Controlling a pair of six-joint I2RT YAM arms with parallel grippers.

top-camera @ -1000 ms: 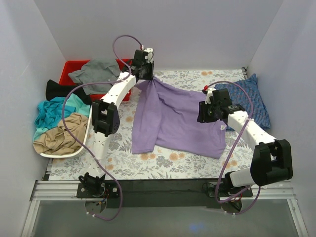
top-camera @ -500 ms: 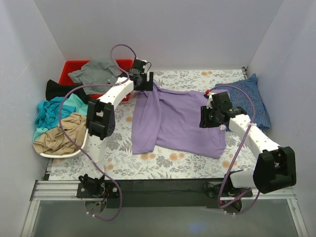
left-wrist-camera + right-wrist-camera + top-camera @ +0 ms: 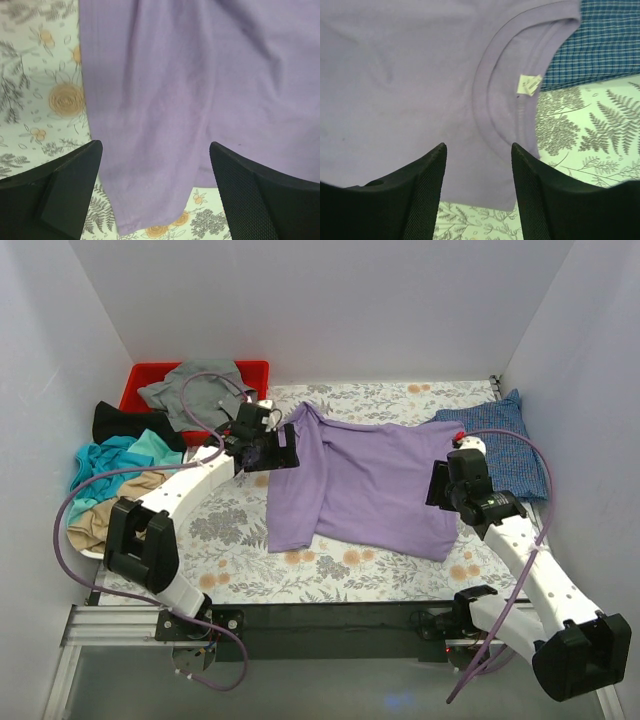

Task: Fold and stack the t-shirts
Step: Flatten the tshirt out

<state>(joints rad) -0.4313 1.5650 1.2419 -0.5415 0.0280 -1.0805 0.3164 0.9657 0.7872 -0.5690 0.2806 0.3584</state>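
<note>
A lavender-purple t-shirt (image 3: 360, 480) lies spread flat on the floral table cover, its collar toward the right. My left gripper (image 3: 289, 448) hovers open over the shirt's left edge; in the left wrist view its gripper (image 3: 155, 170) has both fingers wide apart above the purple cloth (image 3: 165, 90), holding nothing. My right gripper (image 3: 440, 485) is open above the collar side; in the right wrist view its gripper (image 3: 479, 165) sits over the cloth just short of the collar tag (image 3: 529, 84). A blue checked t-shirt (image 3: 505, 440) lies folded at the right, partly under the collar (image 3: 605, 40).
A red bin (image 3: 145, 375) at the back left holds a grey shirt (image 3: 195, 385). A black shirt (image 3: 120, 422) lies beside it. A white basket (image 3: 95, 552) at the left holds teal (image 3: 105, 465) and tan (image 3: 110, 520) shirts. White walls close in on three sides.
Both grippers opened and let go of the purple shirt. The left arm drew back toward the near left, the right arm toward the near right. The shirt's raised far corner dropped flat.
</note>
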